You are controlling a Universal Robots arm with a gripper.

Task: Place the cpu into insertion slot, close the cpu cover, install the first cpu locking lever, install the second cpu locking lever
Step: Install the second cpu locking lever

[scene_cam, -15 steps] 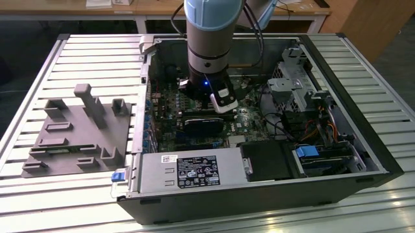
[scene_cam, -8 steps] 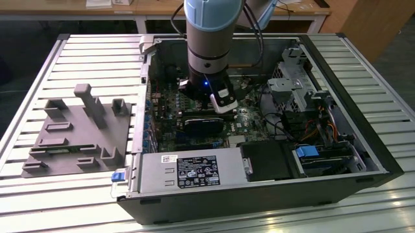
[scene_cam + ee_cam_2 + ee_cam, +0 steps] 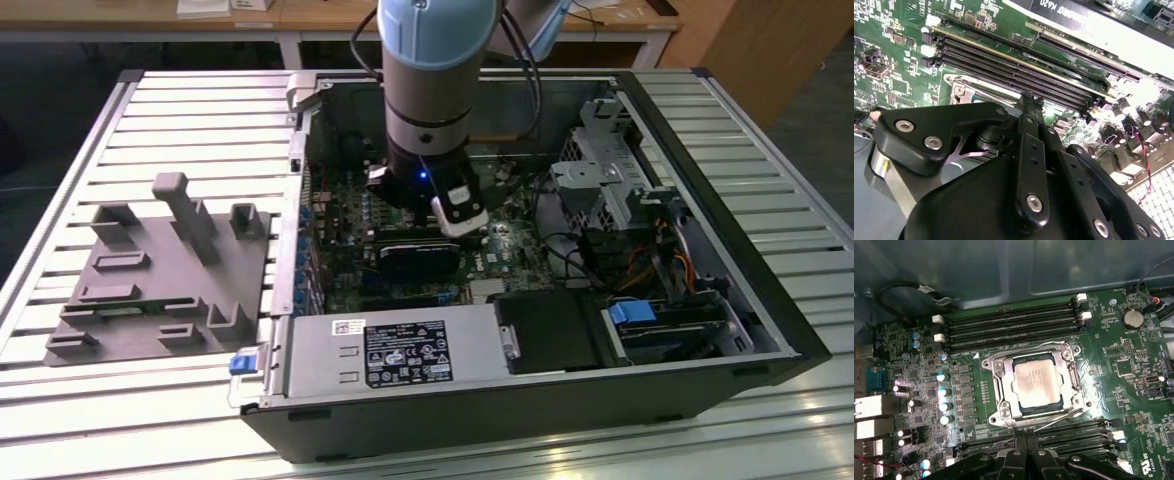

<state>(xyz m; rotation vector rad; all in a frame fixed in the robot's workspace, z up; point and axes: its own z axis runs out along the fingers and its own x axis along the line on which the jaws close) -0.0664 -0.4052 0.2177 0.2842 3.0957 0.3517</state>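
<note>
so the whole setup sits on a slatted metal table (image 3: 200,100), light grey with long ribs running across it. lying on it is an open black pc case (image 3: 534,400) on its side with the motherboard facing up, taking up the middle and the exterior view's right. just beside the case on the exterior view's left there's a flat grey fixture plate (image 3: 147,290) with a bunch of upright blocks and little slotted holders on top, resting straight on the slats.
</note>
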